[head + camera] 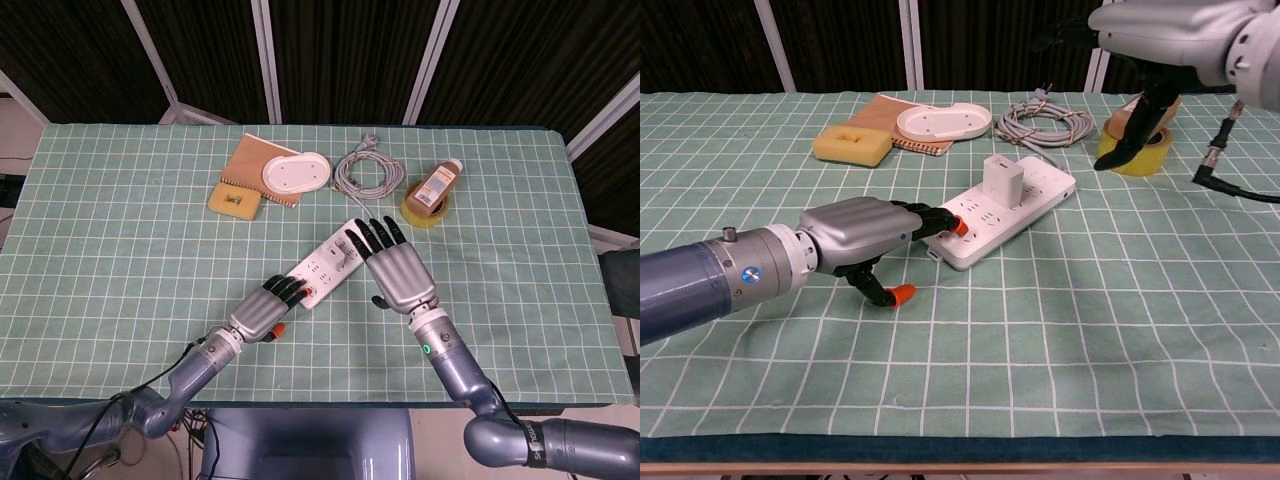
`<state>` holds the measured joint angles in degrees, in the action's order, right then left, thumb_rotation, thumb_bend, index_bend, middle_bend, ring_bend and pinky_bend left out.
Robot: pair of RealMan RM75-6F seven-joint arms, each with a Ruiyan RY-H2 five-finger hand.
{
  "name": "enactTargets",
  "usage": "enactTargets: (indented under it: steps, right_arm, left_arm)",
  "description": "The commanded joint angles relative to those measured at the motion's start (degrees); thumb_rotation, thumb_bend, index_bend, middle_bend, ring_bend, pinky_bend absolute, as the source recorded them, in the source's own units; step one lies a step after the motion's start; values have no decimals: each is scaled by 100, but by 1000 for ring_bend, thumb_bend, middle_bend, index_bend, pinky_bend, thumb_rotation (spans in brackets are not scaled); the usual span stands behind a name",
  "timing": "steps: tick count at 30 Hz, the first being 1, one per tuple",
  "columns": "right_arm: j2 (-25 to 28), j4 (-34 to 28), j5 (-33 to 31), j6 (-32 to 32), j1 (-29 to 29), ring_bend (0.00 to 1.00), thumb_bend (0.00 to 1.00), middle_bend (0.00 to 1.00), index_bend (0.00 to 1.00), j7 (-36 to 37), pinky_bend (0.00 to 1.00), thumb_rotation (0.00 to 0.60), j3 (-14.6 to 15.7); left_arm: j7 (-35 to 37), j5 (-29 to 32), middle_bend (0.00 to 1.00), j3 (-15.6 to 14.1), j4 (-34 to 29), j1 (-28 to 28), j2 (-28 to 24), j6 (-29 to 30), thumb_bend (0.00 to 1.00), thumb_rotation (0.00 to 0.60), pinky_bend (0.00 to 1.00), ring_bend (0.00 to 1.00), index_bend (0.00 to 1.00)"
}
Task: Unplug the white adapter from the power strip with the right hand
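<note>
White plastic power strip point(327, 265) lay slantwise on the green checked tablecloth point(120, 250), and everything else is placed from it. The white cube-shaped adapter point(1003, 176) stood upright, plugged into the strip's far half, toward the end where the cord leaves. The right hand point(394, 265) hovered above that far end with its fingers spread wide and straight, holding nothing; in the chest view it hung clear above the adapter without touching it. The left hand point(266, 312) lay at the strip's near end, its orange-tipped fingers point(958, 226) stretched out flat onto the strip's near corner, gripping nothing, thumb down toward the cloth.

Beyond the strip's far end lay a coiled grey cable point(366, 173). To the right of that coil sat a roll of yellow tape point(423, 210) with a brown bottle point(438, 183) resting across it. Farther back and to the left of the strip, a white oval dish point(295, 173) sat on a brown notebook point(252, 160), with a yellow sponge point(234, 201) just beside them.
</note>
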<state>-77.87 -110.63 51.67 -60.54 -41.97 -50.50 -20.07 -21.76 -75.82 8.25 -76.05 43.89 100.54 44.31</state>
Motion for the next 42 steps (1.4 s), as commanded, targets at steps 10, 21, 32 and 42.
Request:
enactTargets:
  steps: [10,21,32,42]
  right_arm:
    - [-586,1321,-848,461,-852,68,133,95,106,-168,76,600,31]
    - [-772,1659,-904,418,-1039,68,133,95,107,95,76,600,253]
    - [-807,1687,-942,316,-1177,68,133,95,107,189,76,600,341]
    - [-969,1926,-1023,389,-1461,94,133,120,133,215,98,600,323]
  left_arm:
    - [150,0,41,-56,251,132,154,4,399,600,99,2,88]
    - [412,-233,41,-18,324,187,240,368,399,600,98,2,88]
    - [425,-67,64,-131,517,242,342,161,399,600,129,27,104]
    - [432,-23,64,-188,588,270,390,140,399,600,129,27,107]
